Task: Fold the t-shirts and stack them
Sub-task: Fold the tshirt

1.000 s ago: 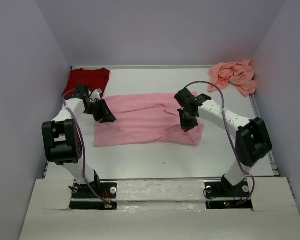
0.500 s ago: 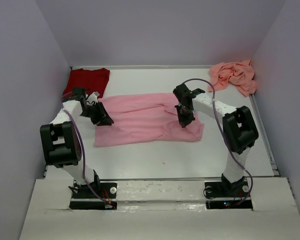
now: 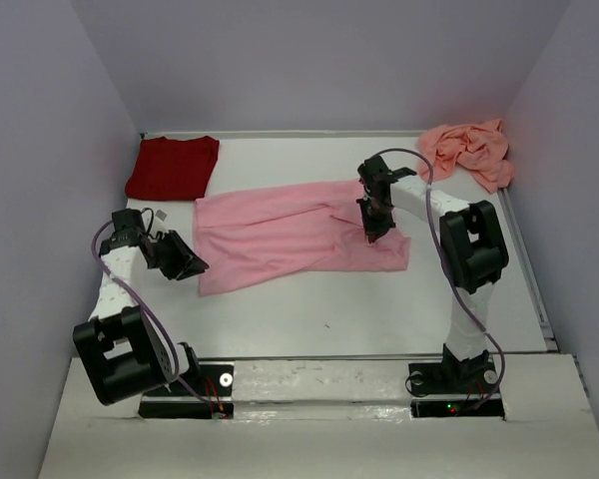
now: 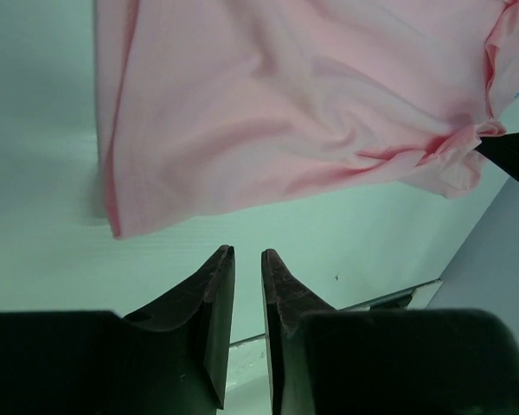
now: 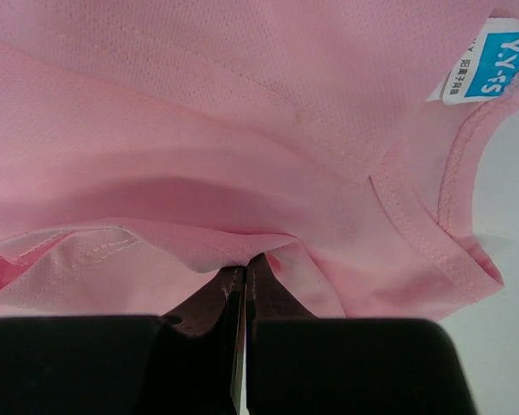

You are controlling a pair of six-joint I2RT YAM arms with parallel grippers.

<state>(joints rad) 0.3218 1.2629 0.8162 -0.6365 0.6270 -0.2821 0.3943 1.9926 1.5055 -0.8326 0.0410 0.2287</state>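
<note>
- The tabletop (image 3: 309, 309) was a smooth, matte white surface.
- The light pink t-shirt (image 3: 290, 232) was of soft, fine-knit cloth. It lay spread near the middle of the tabletop as a long, uneven band, creased along its length, with its 8 o'clock corner nearest the arms.
- In the right wrist view its weave showed as a fine mesh, with a stitched ribbed collar and a small white-and-blue neck label (image 5: 493, 60) at 1 o'clock.
- The dark red t-shirt (image 3: 173, 167) lay flat as a neat rectangle in the 10 o'clock corner of the tabletop, apart from the pink one.
- The salmon-pink t-shirt (image 3: 469, 150) sat crumpled in a loose heap in the 2 o'clock corner, full of folds.
- The right claw (image 3: 372, 228) stood over the 3 o'clock end of the light pink t-shirt. Its dark fingers (image 5: 229, 298) were pressed together on a raised fold of the pink cloth beside the collar.
- The left claw (image 3: 185, 264) sat off the shirt, just beyond its 8 o'clock corner. Its fingers (image 4: 216, 285) stood a narrow gap apart with nothing between them, only bare tabletop below and the shirt's hem edge at 12 o'clock in its own view.
</note>
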